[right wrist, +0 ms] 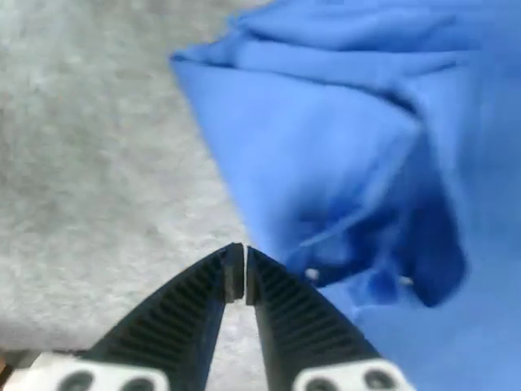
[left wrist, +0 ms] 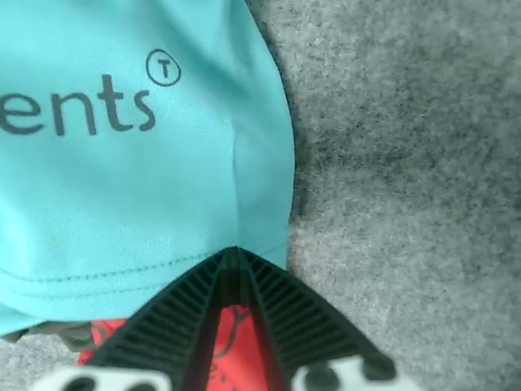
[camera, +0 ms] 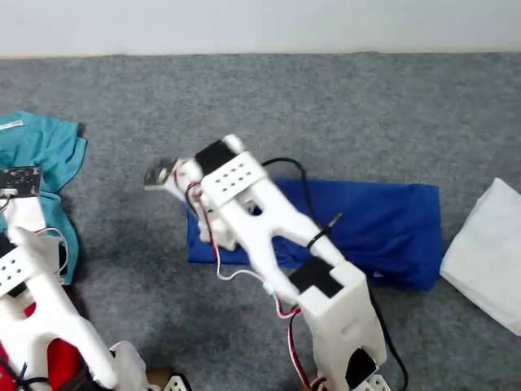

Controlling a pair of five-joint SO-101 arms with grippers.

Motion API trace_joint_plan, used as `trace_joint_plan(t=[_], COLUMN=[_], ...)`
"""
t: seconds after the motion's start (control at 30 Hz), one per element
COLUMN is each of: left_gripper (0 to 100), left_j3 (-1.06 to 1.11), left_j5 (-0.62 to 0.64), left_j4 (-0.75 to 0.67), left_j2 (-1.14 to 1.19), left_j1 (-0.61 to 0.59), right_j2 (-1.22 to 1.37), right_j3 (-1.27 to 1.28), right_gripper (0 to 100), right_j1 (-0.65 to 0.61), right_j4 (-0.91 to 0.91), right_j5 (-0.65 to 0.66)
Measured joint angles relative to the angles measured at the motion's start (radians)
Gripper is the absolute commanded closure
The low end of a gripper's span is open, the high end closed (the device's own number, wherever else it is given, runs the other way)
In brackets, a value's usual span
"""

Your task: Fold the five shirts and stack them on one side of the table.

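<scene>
A blue shirt (camera: 383,220) lies folded into a long rectangle at the table's middle. My right gripper (right wrist: 238,254) is shut with nothing in it, hovering over the grey felt just off the blue shirt's (right wrist: 342,163) edge; in the high view it (camera: 161,174) sits by the shirt's near-left corner. A teal shirt (camera: 41,147) lies rumpled at the left edge. My left gripper (left wrist: 236,254) is shut and empty over the hem of the teal shirt (left wrist: 138,179), with a red shirt (left wrist: 102,332) peeking out beneath. The red shirt (camera: 57,358) lies under the left arm.
A folded white shirt (camera: 488,252) lies at the right edge. The grey felt table top (camera: 326,114) is bare along the far side. A black cable (camera: 305,195) from the right arm trails over the blue shirt.
</scene>
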Motion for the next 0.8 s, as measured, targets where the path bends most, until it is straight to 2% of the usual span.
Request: trace_joint_plan(t=[0.17,0.5,0.63,0.8], left_gripper=[100,100,100,100], left_j3=[0.000,0.000,0.000,0.000], left_j5=[0.000,0.000,0.000,0.000], left_j4=[0.000,0.000,0.000,0.000], left_j2=[0.000,0.000,0.000,0.000], left_j1=[0.000,0.000,0.000,0.000], right_j2=[0.040,0.164,0.193,0.193], right_j3=[0.068,-0.003,-0.123,-0.288], right_gripper=[98.5,98.4,98.4,98.4], right_j1=[0.018,0.249,0.293,0.278], right_j4=[-0.074,-0.264,-0.261,-0.150], right_j5=[0.014,0.226,0.256,0.259])
